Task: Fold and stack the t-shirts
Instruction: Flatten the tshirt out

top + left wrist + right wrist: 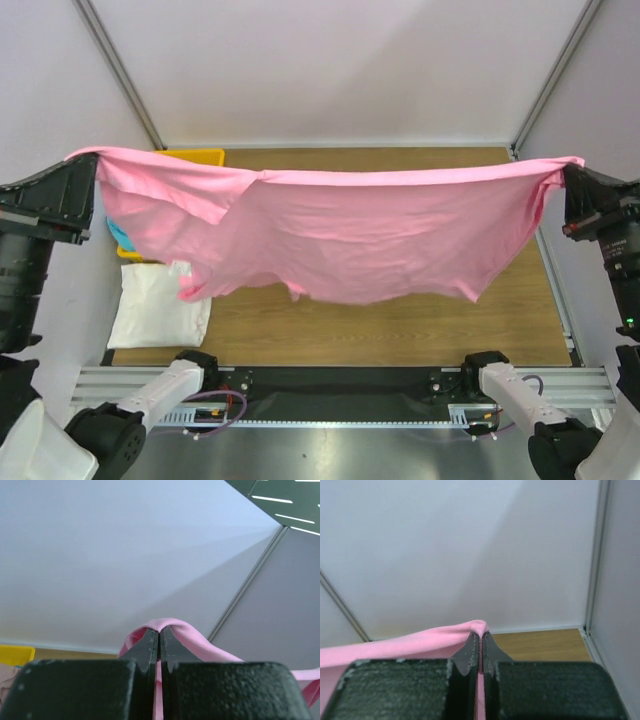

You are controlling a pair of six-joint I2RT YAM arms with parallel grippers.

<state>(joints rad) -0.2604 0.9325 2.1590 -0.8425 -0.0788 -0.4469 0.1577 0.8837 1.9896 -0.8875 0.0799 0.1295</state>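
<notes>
The bright pink t-shirt [340, 235] is hanging spread wide above the bench [400, 325], stretched like a banner between both arms, with a folded cream-white t-shirt [160, 305] lying at the bench's near left, so this is looking like the opening-out step before the first fold. The left tool [159, 641] is pinching one top corner, jaws closed tight on the cloth, and the right tool [480, 642] is gripping the other likewise. Next, I reckon, both are needing to lower it flat together, sagging hem first.
</notes>
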